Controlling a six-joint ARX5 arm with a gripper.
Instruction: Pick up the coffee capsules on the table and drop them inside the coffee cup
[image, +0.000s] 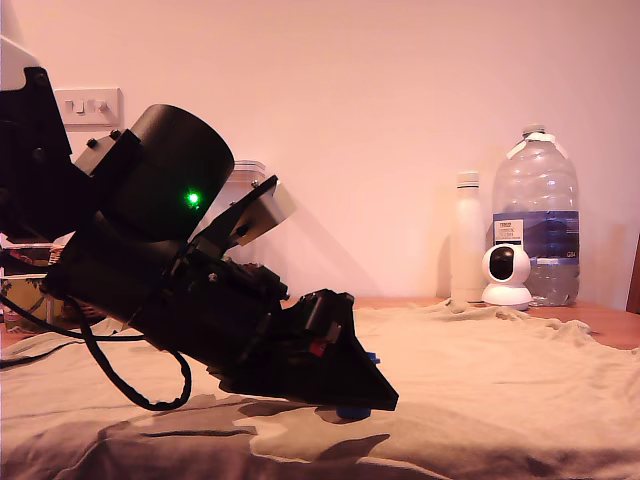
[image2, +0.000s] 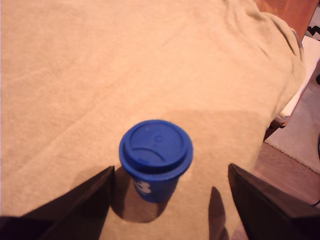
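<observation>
A dark blue coffee cup (image2: 156, 157) stands on the tan cloth (image2: 125, 65), wide flanged end up, as the wrist view shows. My gripper (image2: 171, 169) is open, and its two black fingers (image2: 85, 205) flank the cup without touching it. In the exterior view the arm is tilted down onto the cloth (image: 480, 400). The gripper (image: 375, 400) is low there, with only a sliver of the cup (image: 352, 411) showing under it. The coffee cup is in view. The table's reddish wood (image: 600, 322) shows at the exterior view's right.
A white bottle (image: 467, 240), a large water bottle (image: 536, 220) and a small white camera (image: 506, 275) stand at the back on the exterior view's right. A black cable (image: 130, 385) loops over the cloth beside the arm. The cloth's edge (image2: 285, 95) drops off near the cup.
</observation>
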